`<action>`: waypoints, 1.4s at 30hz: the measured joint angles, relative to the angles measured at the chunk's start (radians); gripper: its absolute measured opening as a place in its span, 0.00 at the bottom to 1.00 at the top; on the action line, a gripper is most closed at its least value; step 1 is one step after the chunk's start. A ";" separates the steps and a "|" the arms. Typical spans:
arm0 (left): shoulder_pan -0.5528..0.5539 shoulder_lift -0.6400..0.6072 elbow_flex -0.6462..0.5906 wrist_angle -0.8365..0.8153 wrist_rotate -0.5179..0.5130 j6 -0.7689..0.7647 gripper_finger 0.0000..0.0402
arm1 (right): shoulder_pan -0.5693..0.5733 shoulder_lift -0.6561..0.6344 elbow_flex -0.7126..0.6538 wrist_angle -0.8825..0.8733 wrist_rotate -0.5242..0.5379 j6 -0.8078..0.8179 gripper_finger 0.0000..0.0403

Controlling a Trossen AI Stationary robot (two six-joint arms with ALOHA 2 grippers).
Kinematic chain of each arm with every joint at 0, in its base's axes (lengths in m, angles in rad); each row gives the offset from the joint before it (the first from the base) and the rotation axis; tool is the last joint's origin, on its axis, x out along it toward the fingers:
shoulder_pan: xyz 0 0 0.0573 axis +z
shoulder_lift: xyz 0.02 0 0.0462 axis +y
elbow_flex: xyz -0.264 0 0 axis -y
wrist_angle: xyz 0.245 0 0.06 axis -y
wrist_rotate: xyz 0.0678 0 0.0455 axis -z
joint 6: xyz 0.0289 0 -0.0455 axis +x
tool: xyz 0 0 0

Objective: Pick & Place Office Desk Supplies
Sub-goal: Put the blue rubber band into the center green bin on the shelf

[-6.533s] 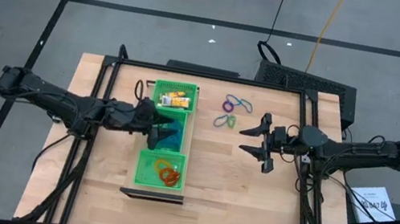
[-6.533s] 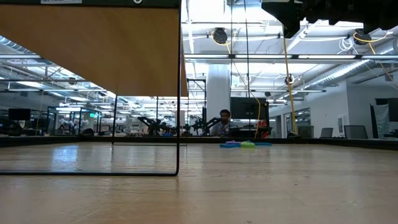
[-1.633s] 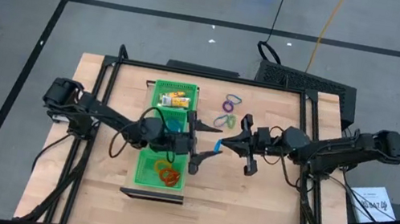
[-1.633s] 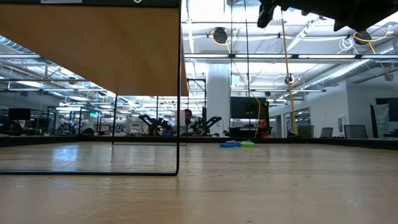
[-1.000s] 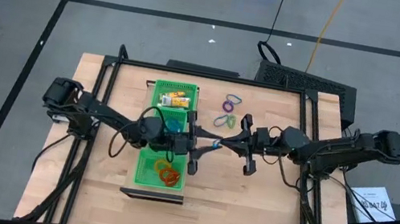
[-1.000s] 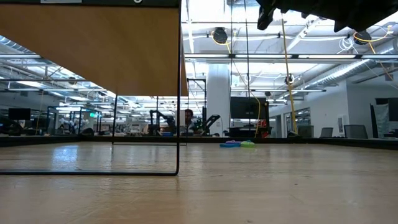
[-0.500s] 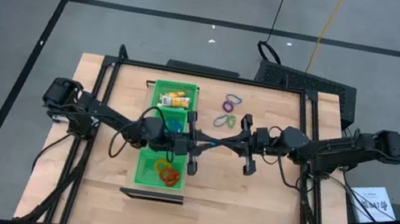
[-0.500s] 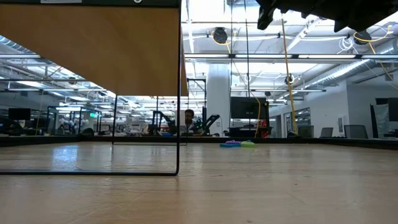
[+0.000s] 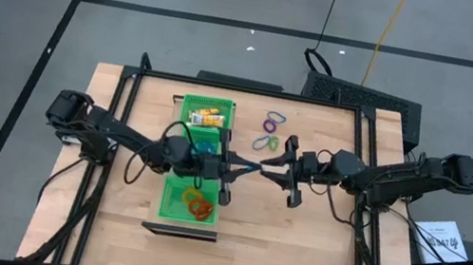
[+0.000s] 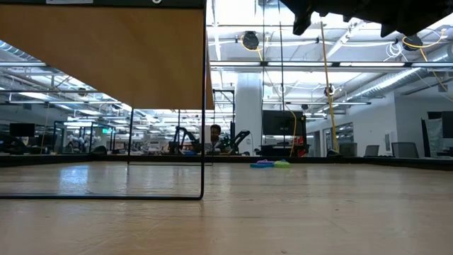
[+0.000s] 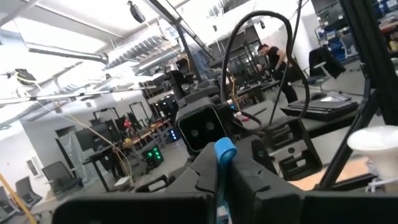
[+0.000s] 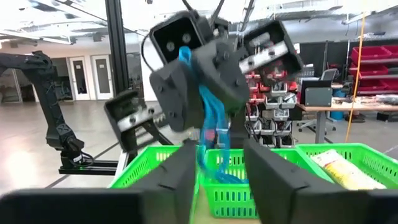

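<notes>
A blue loop [image 9: 250, 167], one of the office desk supplies, hangs in the air between my two grippers, just right of the long green tray [image 9: 171, 189]. My left gripper [image 9: 236, 166] is shut on it. My right gripper [image 9: 261, 168] faces it from the right, and its open fingers [image 12: 268, 171] stand on either side of the loop's hanging part without pinching it. Two blue loops [image 9: 275, 121], a purple loop and a green loop [image 9: 264, 142] lie flat on the table beyond the grippers. The tray holds yellow-orange pieces [image 9: 208, 115], blue loops [image 9: 206, 150] and orange-red loops [image 9: 198, 206]. My left gripper pinches the blue loop between its two fingers, and a short end [image 11: 224, 150] pokes out past the fingertips. The fingers come about level from the table's left. The rest of the loop [image 12: 211, 134] hangs slack below them, clear of the table.
A black wire frame [image 9: 124, 114] runs along the table's sides and far edge. In the low view a wooden board [image 10: 106, 57] on a thin black stand fills the upper left. Bare wood lies in front of the tray and to its right.
My left arm has drawn back a little toward the table's left edge. The blue loop has stayed in the air between the two grippers.
</notes>
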 joint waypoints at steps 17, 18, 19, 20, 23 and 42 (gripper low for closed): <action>-0.045 -0.444 -0.019 -0.841 -0.211 -0.360 0.04 | -0.038 -0.100 0.000 -0.154 0.000 0.017 0.54; -0.046 -0.466 -0.032 -0.869 -0.211 -0.391 0.03 | -0.041 -0.107 0.000 -0.163 0.000 0.016 0.53; -0.047 -0.487 -0.052 -0.886 -0.211 -0.418 0.02 | -0.043 -0.111 0.000 -0.170 0.000 0.013 0.53; -0.049 -0.510 -0.077 -0.897 -0.211 -0.445 0.02 | -0.046 -0.111 0.000 -0.171 0.000 0.009 0.52; -0.060 -0.571 -0.157 -0.894 -0.214 -0.519 0.04 | -0.052 -0.111 -0.001 -0.178 0.000 0.008 0.52; -0.044 -0.605 -0.317 -0.860 -0.264 -0.810 0.16 | -0.061 -0.110 -0.001 -0.197 0.001 0.007 0.52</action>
